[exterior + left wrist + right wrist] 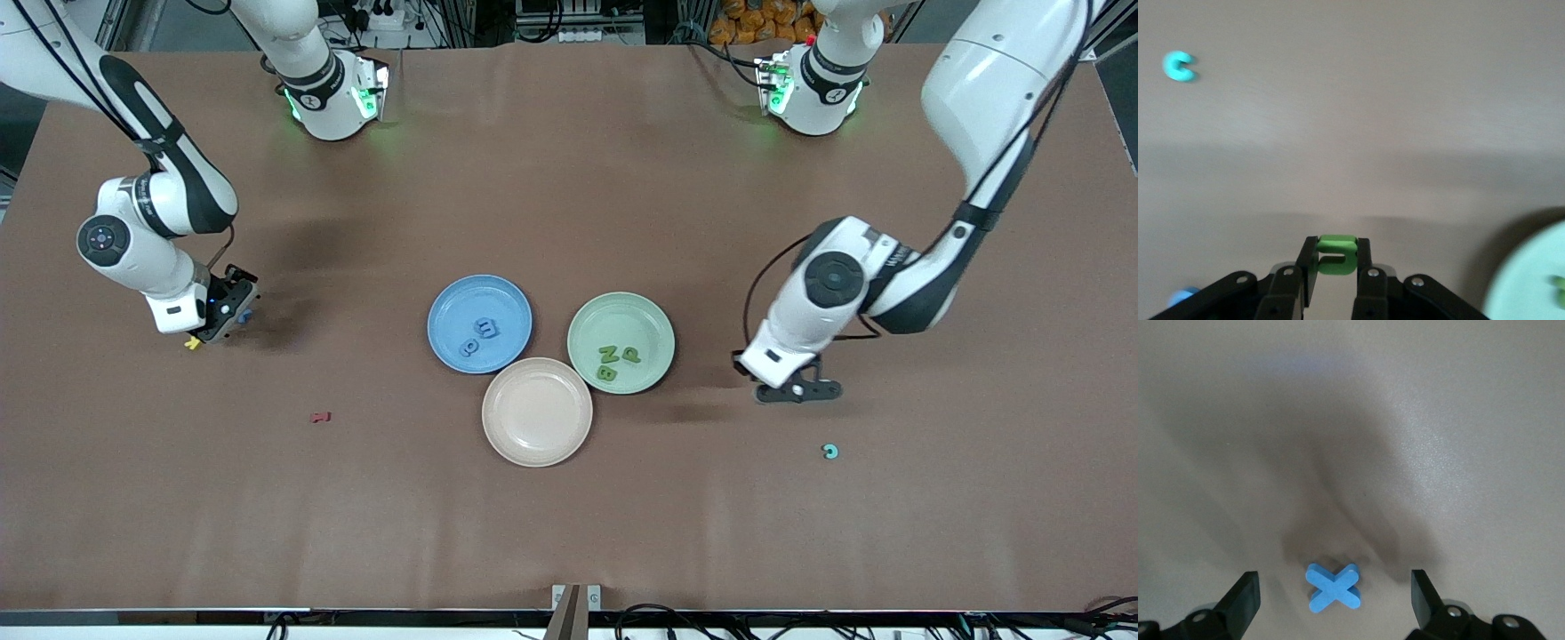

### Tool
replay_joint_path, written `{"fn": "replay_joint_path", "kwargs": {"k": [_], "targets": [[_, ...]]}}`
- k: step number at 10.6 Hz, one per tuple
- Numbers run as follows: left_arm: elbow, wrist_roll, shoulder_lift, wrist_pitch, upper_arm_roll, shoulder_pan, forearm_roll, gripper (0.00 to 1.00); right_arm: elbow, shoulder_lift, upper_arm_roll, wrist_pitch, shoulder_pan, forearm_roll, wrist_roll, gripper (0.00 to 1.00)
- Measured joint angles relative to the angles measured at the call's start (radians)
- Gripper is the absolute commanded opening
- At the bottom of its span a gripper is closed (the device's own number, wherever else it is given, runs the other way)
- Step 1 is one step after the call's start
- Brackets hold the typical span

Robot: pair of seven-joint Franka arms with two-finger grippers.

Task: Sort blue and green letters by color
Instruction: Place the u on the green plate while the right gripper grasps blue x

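My left gripper (797,388) is low over the table beside the green plate (613,316), toward the left arm's end. In the left wrist view it (1336,247) is shut on a bright green letter (1336,264). My right gripper (229,313) is down at the table toward the right arm's end. In the right wrist view it (1333,579) is open, with a blue X (1333,587) lying flat between its fingers. The blue plate (458,307) holds two blue letters (485,328). The green plate holds three green letters (613,360).
An empty beige plate (537,412) sits nearer the front camera, touching both other plates. A yellow letter (192,342) lies beside my right gripper. A dark red letter (320,416) and a teal C (830,451) lie on the brown table; the C also shows in the left wrist view (1178,65).
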Motion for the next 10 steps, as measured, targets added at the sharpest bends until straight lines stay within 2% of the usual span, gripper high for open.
{"fn": "replay_joint_path", "kwargs": {"k": [4,5,6,7,8,10], "targets": [[0.076,-0.270,0.041,0.000,0.006,-0.227,0.000,0.00,0.000,0.023,-0.026,0.033,-0.001,-0.031,0.000,1.00],[0.105,-0.302,0.062,-0.001,0.010,-0.260,0.000,0.00,0.001,0.025,-0.026,0.034,-0.001,-0.031,0.000,0.81],[0.129,-0.315,0.082,-0.001,0.014,-0.280,0.000,0.08,0.002,0.027,-0.026,0.035,-0.001,-0.031,0.000,0.40],[0.149,-0.317,0.100,-0.001,0.016,-0.289,0.000,0.46,0.004,0.029,-0.026,0.035,-0.001,-0.032,0.000,0.07],[0.167,-0.317,0.114,0.000,0.016,-0.292,0.000,0.99,0.008,0.029,-0.026,0.037,-0.001,-0.034,0.000,0.00],[0.193,-0.331,0.124,0.000,0.016,-0.307,0.000,1.00,0.015,0.026,-0.025,0.038,-0.002,-0.034,0.000,0.00]]}}
